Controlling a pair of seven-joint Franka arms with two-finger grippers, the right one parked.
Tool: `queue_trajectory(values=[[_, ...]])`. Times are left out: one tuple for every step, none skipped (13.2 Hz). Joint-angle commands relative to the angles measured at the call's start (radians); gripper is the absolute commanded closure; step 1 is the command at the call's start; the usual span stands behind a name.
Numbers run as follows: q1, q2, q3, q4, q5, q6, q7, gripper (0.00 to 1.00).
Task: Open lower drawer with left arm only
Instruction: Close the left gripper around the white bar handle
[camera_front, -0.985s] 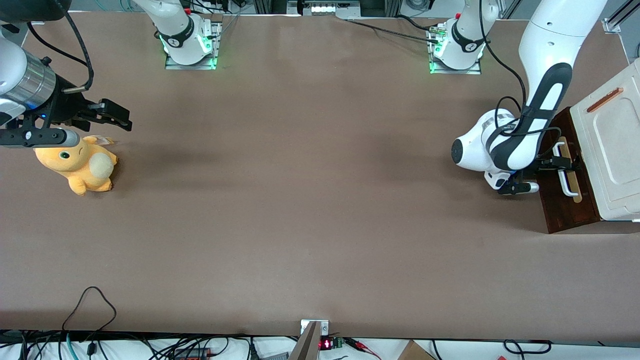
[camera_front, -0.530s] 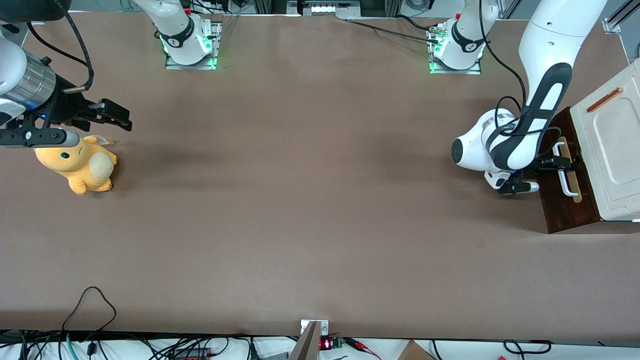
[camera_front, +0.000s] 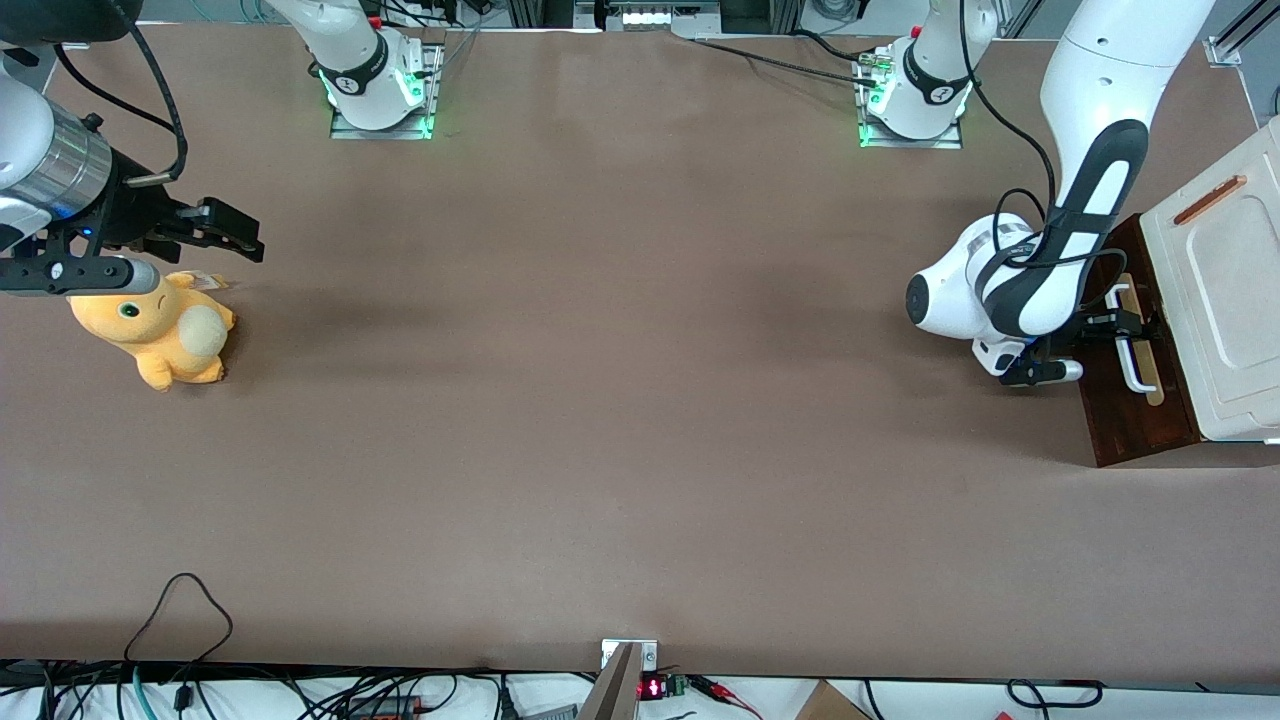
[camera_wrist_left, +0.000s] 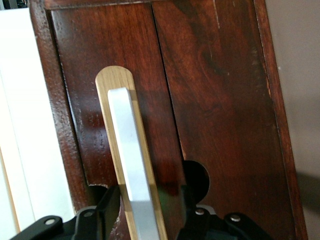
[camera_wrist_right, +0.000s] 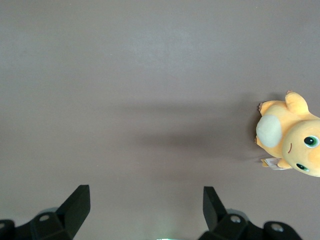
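The white bar handle (camera_wrist_left: 131, 165) of the lower drawer (camera_wrist_left: 210, 100) is straddled lengthwise by the gripper (camera_wrist_left: 145, 212), jaws spread, not yet clenched.

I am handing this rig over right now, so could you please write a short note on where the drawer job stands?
Tool: the left arm's small black tool is open, one finger on each side of the white bar handle, not clamped.
Things: the dark brown wooden lower drawer sits under the cream-white panel, at the working arm's end of the table.
Done: tool lined up on the handle.
Left: shut the tool on it, then pull the drawer out.
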Motion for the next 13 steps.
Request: queue_trajectory(values=[[0.005, -0.032, 0.0, -0.03, 0.026, 0.002, -0.01, 0.7], [0.003, -0.032, 0.0, -0.03, 0.026, 0.002, -0.017, 0.81], [0.003, -0.03, 0.0, -0.03, 0.024, 0.004, -0.023, 0.87], [0.005, -0.029, 0.0, -0.03, 0.024, 0.004, -0.023, 0.92], [0.003, -0.029, 0.0, -0.03, 0.024, 0.004, -0.025, 0.95], [0.003, -0.029, 0.0, -0.029, 0.024, 0.004, -0.025, 0.97], [0.003, -0.029, 0.0, -0.029, 0.024, 0.004, -0.025, 0.98], [0.003, -0.03, 0.0, -0.027, 0.024, 0.005, -0.025, 1.0], [0.002, -0.03, 0.0, -0.024, 0.024, 0.007, -0.025, 1.0], [-0.003, -0.03, -0.001, -0.021, 0.023, 0.01, -0.023, 1.0], [-0.01, -0.03, -0.004, -0.018, 0.019, 0.011, -0.023, 1.0], [-0.023, -0.03, -0.007, -0.017, 0.004, 0.014, -0.02, 1.0], [-0.036, -0.032, -0.01, -0.014, -0.029, 0.016, -0.014, 1.0]])
